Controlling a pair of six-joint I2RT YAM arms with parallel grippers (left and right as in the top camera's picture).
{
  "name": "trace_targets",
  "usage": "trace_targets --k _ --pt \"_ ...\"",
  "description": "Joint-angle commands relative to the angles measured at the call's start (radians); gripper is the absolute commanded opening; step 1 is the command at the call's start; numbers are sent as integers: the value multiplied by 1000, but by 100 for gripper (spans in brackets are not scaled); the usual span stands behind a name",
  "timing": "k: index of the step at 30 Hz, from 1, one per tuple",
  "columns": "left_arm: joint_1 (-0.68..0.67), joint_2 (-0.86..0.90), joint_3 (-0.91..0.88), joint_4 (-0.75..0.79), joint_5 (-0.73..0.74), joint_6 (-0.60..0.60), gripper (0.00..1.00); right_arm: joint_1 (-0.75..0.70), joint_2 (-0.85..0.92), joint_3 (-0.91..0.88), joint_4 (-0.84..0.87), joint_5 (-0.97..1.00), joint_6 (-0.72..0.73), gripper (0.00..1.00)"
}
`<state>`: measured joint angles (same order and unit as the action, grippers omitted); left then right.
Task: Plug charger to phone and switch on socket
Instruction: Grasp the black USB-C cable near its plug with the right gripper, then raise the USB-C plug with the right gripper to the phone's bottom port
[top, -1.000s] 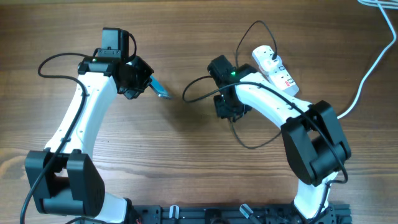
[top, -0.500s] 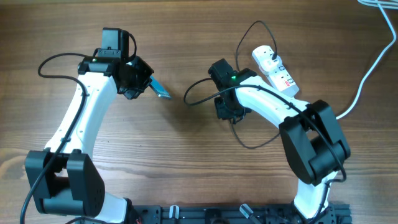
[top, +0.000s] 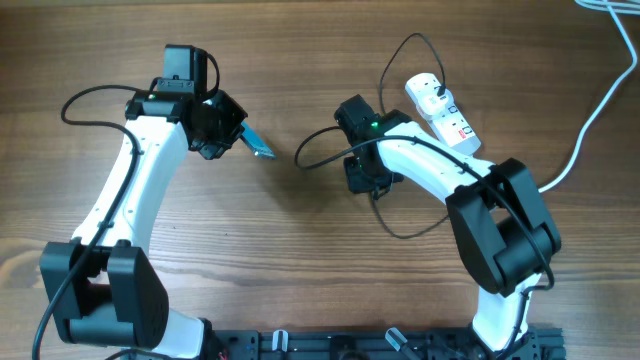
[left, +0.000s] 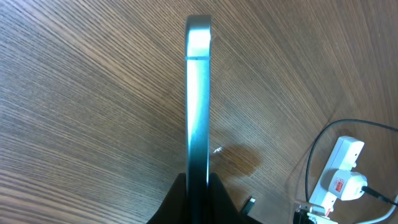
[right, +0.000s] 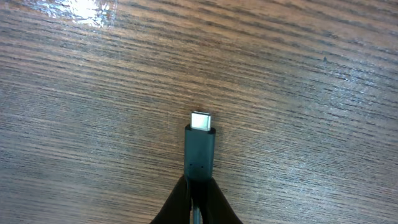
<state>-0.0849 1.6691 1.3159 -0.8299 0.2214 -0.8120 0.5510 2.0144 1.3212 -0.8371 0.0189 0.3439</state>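
My left gripper is shut on the phone, holding it edge-on above the table; in the left wrist view the phone shows as a thin blue strip between the jaws. My right gripper is shut on the charger's black connector, silver tip pointing away over the wood, jaws closed on its base. The thin black cable loops back to a white plug in the white socket, which also shows in the left wrist view. Phone and connector are apart.
The socket's thick white cord runs off the right and top edge. A black cable loop lies on the wood below the right arm. The left arm's own black cable arcs at the left.
The right arm has shifted very slightly; the left arm and phone have not moved.
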Motion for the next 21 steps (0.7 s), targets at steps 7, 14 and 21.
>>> trace_targets --k 7,14,21 --pt "2 -2 7 329 583 237 4 1 -158 227 -268 -230 -122 4" --pt "2 -2 7 514 869 236 4 2 -372 227 -235 -581 -159 4" --pt "2 -2 7 527 882 228 4 68 -388 227 -143 -421 17 4"
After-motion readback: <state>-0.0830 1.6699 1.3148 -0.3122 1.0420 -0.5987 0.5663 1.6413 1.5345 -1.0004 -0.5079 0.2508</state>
